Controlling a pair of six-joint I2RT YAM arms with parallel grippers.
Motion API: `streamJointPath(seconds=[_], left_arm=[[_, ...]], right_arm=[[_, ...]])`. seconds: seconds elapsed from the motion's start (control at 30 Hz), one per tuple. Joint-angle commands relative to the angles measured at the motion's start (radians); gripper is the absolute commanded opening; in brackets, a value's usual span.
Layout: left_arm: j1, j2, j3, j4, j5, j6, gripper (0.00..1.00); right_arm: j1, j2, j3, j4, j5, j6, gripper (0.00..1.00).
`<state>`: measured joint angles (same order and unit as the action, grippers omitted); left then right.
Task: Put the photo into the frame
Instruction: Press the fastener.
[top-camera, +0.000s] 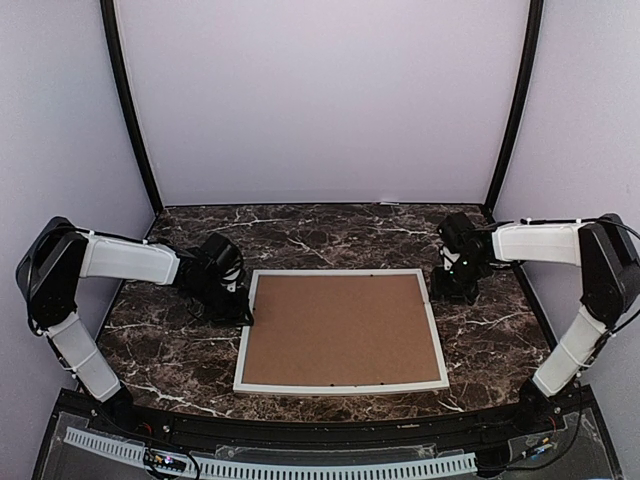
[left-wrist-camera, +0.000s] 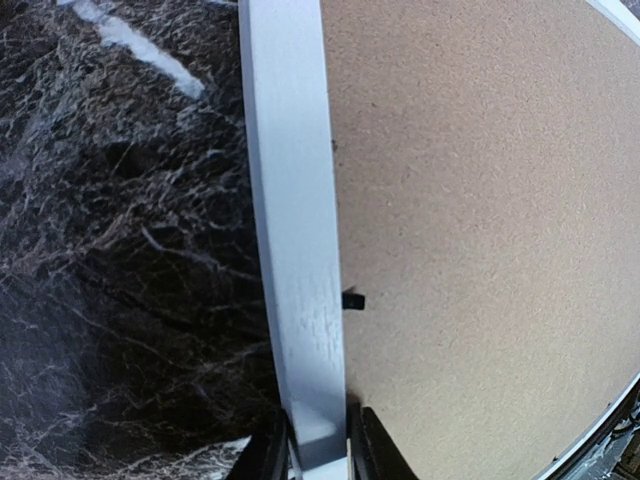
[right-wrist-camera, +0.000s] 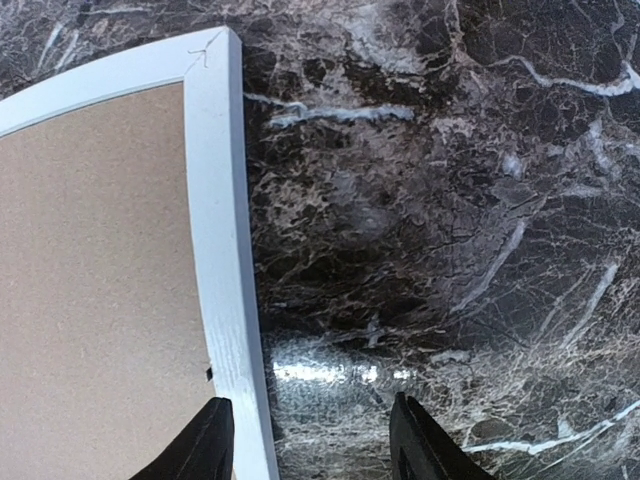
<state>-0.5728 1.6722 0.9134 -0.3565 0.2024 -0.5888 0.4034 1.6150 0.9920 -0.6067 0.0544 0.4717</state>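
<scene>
The white frame (top-camera: 341, 386) lies flat on the marble table with a brown cardboard sheet (top-camera: 340, 328) filling its centre. The photo is hidden. My left gripper (top-camera: 243, 312) is at the frame's left rail (left-wrist-camera: 295, 200). In the left wrist view the left gripper (left-wrist-camera: 320, 452) is shut on that rail, one finger on the table side and one on the cardboard side. My right gripper (top-camera: 453, 290) hangs by the right rail (right-wrist-camera: 222, 230). The right gripper (right-wrist-camera: 310, 420) stands open, its left finger over the rail's inner edge and its right finger over bare table.
A small black tab (left-wrist-camera: 353, 299) sticks out from the left rail onto the cardboard. The dark marble table (top-camera: 330, 232) is walled by pale panels at the back and sides. Black uprights (top-camera: 130, 110) stand at the back corners.
</scene>
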Motion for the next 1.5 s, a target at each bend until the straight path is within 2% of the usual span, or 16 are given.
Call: streamJointPath(seconds=[0.0,0.43,1.47], left_arm=[[-0.011,0.005,-0.008,-0.018,-0.009,-0.005,0.23],[-0.011,0.018,0.008,-0.028,-0.014,0.004,0.23],[-0.011,0.043,0.016,-0.023,-0.010,0.011,0.23]], right_arm=[[-0.014,0.044,0.032,0.006,0.028,-0.026,0.54],[-0.016,0.112,0.051,0.037,-0.010,-0.045,0.53],[0.039,0.105,0.010,0.053,-0.091,-0.022,0.50]])
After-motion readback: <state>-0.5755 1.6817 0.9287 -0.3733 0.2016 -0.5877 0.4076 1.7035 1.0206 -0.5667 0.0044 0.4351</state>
